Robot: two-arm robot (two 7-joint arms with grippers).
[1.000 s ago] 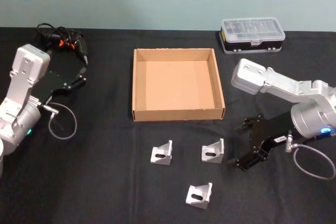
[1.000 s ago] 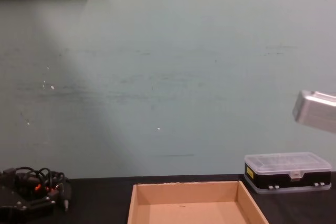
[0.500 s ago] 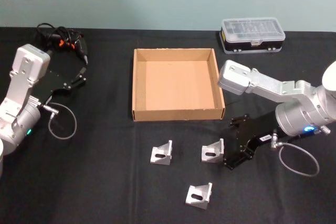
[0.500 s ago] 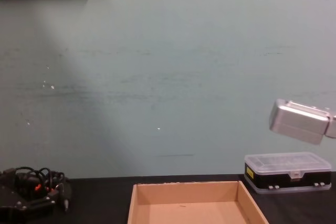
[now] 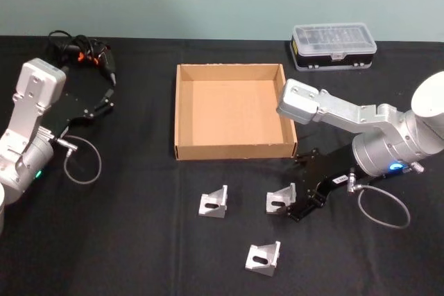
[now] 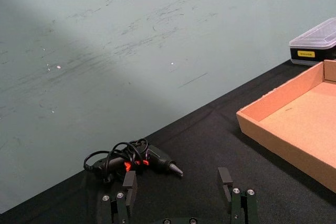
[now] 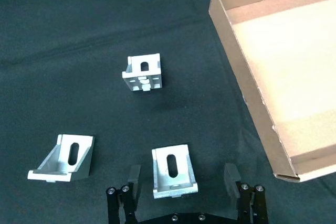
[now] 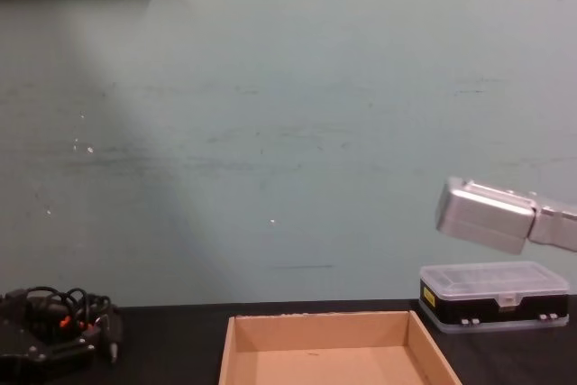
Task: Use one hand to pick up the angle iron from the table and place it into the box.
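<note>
Three silver angle irons lie on the black table (image 5: 139,240) in front of the tan cardboard box (image 5: 236,150): one on the left (image 5: 214,202), one on the right (image 5: 281,200) and one nearest me (image 5: 262,258). My right gripper (image 5: 295,189) is open and low at the right-hand angle iron. In the right wrist view this angle iron (image 7: 173,178) sits between the spread fingers of the right gripper (image 7: 181,171), apart from both. The other two (image 7: 143,72) (image 7: 63,157) lie beyond it, with the box (image 7: 252,93) alongside. My left gripper (image 5: 104,102) is parked at the far left, open and empty (image 6: 177,181).
A clear-lidded plastic case (image 5: 334,45) with a black base stands behind the box on the right. A dark power tool with coiled cable (image 5: 80,53) lies at the back left, just beyond the left gripper. The box is empty inside.
My right arm has swung left and forward, bringing its open gripper from the right side of the table up to the right-hand angle iron. The left arm has not moved.
</note>
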